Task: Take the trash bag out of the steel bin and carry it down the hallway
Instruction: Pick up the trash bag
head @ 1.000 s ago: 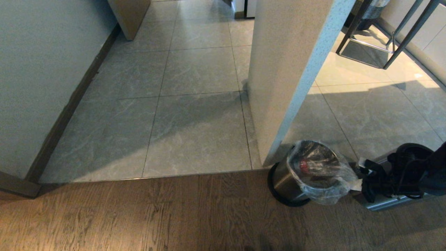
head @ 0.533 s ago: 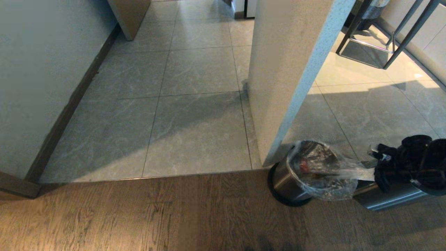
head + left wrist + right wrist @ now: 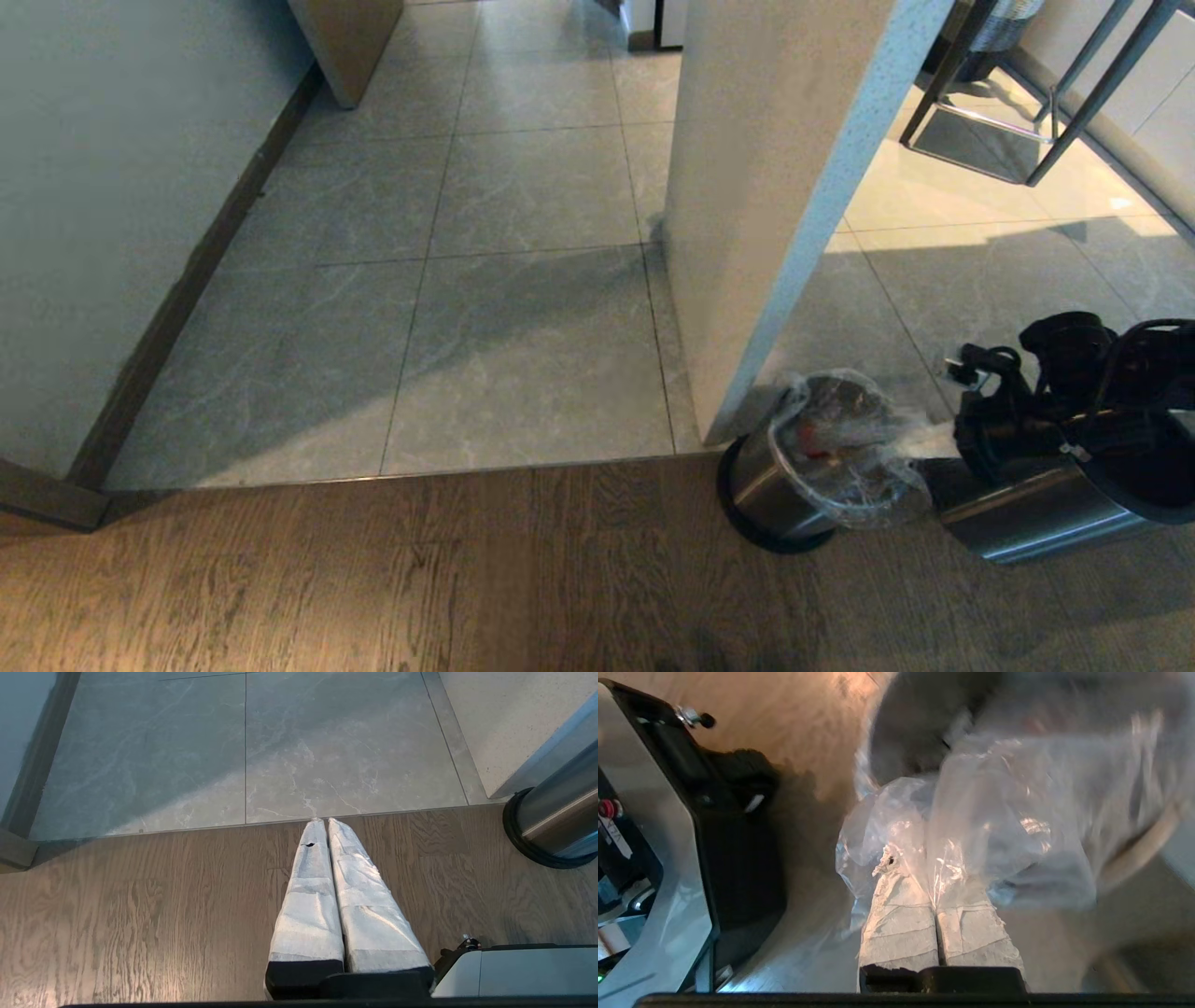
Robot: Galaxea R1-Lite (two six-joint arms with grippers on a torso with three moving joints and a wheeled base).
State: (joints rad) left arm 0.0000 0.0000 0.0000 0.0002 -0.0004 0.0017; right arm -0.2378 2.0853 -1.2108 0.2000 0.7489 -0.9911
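Note:
The steel bin [image 3: 767, 499] stands on the wood floor at the foot of a wall corner, at the lower right of the head view. The clear trash bag [image 3: 840, 446] still sits in its mouth, with dark and reddish scraps showing through. My right gripper [image 3: 948, 442] is just to the right of the bin, shut on a bunched edge of the bag that stretches taut toward it. In the right wrist view the taped fingers [image 3: 896, 914] pinch the plastic [image 3: 1017, 812] at the gripper tips [image 3: 920, 861]. My left gripper [image 3: 325, 822] hangs shut and empty over the wood planks, the bin [image 3: 556, 812] off to one side.
The hallway's grey tiles [image 3: 523, 280] run ahead between the left wall [image 3: 112, 233] and a pale wall corner [image 3: 775, 187] right behind the bin. Stool legs [image 3: 1036, 103] stand at the far right. A second, larger steel bin sits beside the bin.
My right gripper has risen and moved in toward the bin while holding the bag's edge. The plastic draped over the bin's side has been pulled up and taut. The left arm has not moved.

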